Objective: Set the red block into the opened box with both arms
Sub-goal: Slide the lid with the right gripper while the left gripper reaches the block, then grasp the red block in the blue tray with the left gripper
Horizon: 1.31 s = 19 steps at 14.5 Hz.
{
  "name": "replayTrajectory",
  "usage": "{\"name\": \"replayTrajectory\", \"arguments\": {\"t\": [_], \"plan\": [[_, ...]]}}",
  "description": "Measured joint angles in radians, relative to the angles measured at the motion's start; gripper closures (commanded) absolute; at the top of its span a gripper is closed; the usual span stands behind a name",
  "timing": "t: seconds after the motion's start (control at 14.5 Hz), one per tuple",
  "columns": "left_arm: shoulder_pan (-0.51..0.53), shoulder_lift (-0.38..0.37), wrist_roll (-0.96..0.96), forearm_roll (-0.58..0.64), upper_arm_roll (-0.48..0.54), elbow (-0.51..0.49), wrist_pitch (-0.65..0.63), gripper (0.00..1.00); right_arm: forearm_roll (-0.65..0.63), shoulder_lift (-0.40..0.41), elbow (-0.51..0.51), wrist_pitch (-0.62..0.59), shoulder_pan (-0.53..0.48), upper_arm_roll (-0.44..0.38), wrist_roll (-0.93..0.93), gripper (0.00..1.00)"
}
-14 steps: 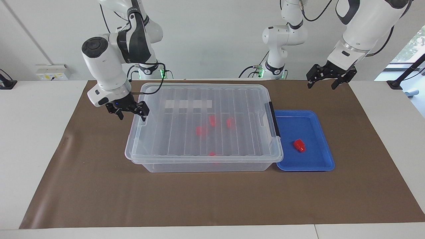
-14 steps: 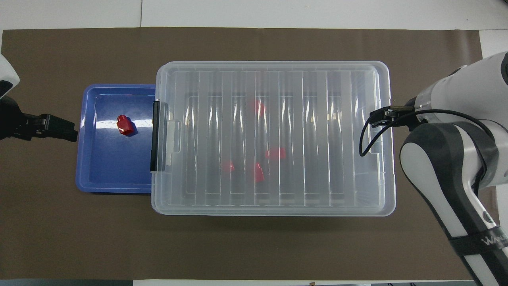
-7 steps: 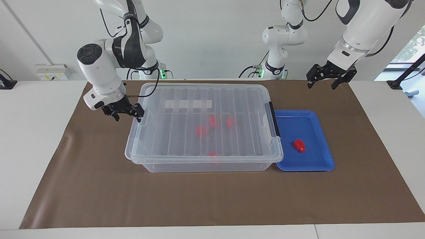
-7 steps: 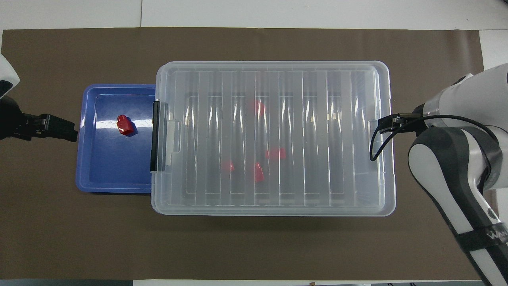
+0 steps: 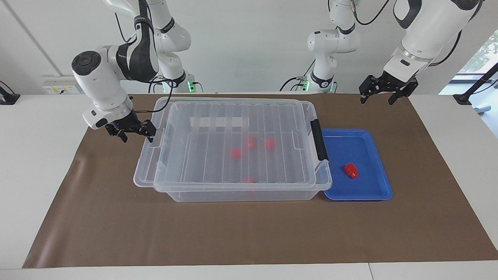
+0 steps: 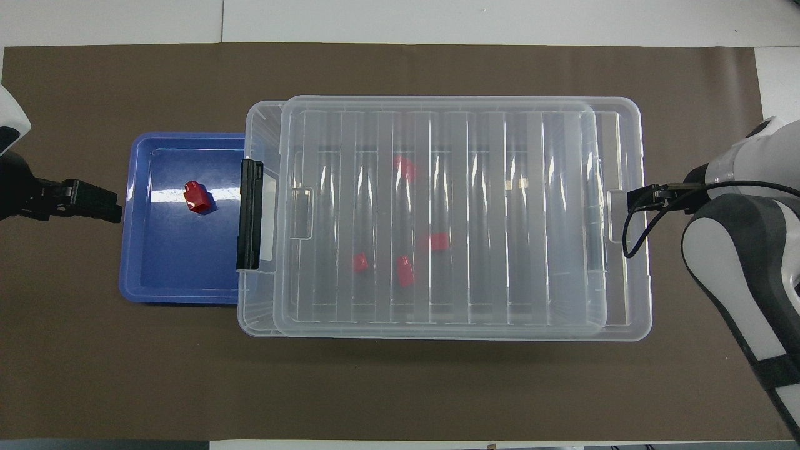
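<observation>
A red block (image 5: 351, 170) (image 6: 197, 196) lies in the blue tray (image 5: 373, 192) (image 6: 150, 275). The clear box (image 5: 241, 195) (image 6: 253, 325) stands beside the tray, with several red blocks (image 5: 235, 153) (image 6: 405, 272) inside. Its ribbed lid (image 5: 202, 155) (image 6: 500, 219) lies on top, shifted toward the right arm's end and overhanging the rim there. A narrow strip of the box is uncovered at the tray end. My right gripper (image 5: 138, 136) is open at the lid's overhanging end, one finger against the lid's handle. My left gripper (image 5: 376, 100) (image 6: 103, 203) hangs open over the mat, just off the tray.
A brown mat (image 5: 241, 233) (image 6: 400, 387) covers the table under everything. The black latch (image 5: 320, 144) (image 6: 250, 214) sits at the box's tray end. The box touches the tray's edge. The right arm's cable (image 6: 631, 231) loops over the lid's end.
The right gripper has moved toward its own end of the table, and the lid has slid with it, uncovering a strip of the box at the tray end. The left arm waits unmoved.
</observation>
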Motion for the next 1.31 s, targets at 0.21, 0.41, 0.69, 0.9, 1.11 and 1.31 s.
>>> {"name": "replayTrajectory", "arguments": {"t": [0.21,0.41,0.69,0.9,1.11,1.31], "plan": [[0.0,0.0,0.0,0.0,-0.004,0.0,0.001,0.0,0.0,-0.001,0.0,0.0,-0.044,0.0,-0.062,0.0],[0.0,0.0,-0.005,0.0,-0.004,-0.013,0.049,0.0,-0.001,-0.001,0.0,0.0,-0.088,-0.001,-0.116,0.0],[0.0,0.008,-0.073,0.0,-0.002,-0.074,0.14,0.0,-0.001,-0.001,0.0,0.0,-0.139,-0.001,-0.194,0.0],[0.0,0.019,-0.141,0.0,-0.002,-0.161,0.252,0.0,-0.002,-0.001,0.003,0.0,-0.185,-0.001,-0.266,0.0],[0.0,0.043,-0.198,0.0,-0.004,-0.246,0.369,0.0,-0.002,-0.001,0.012,0.0,-0.221,-0.003,-0.332,0.0],[0.0,0.096,-0.241,0.0,-0.005,-0.31,0.483,0.0,-0.002,-0.001,0.015,0.0,-0.246,-0.003,-0.373,0.0]]}}
